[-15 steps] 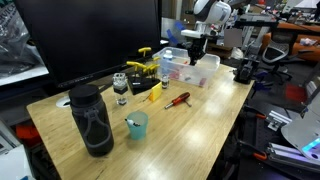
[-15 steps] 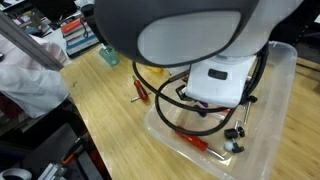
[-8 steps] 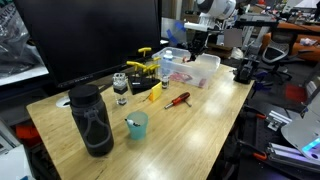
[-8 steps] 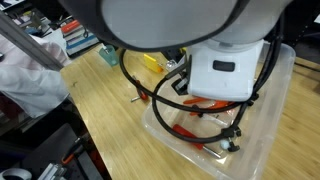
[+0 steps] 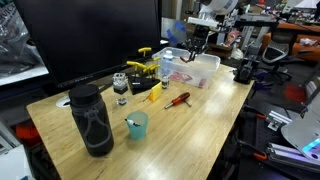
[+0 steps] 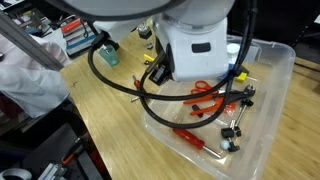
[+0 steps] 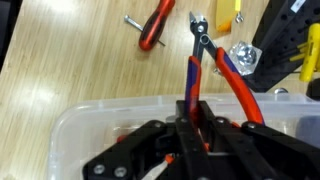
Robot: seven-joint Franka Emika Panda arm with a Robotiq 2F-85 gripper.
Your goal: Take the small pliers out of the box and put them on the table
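Note:
My gripper is shut on the small pliers. I grip one red handle, and the dark tip points away from me. In an exterior view the gripper hangs above the clear plastic box at the far end of the wooden table. In an exterior view the pliers' red handles hang over the inside of the box. The box rim lies just below me in the wrist view.
A red-handled screwdriver lies on the table beside the box, also in the wrist view. Another red tool and a metal part lie in the box. A black cylinder, a teal cup and yellow tools stand nearer.
My gripper has risen out of the box with the small pliers in it. The pliers now hang above the box floor instead of lying on it.

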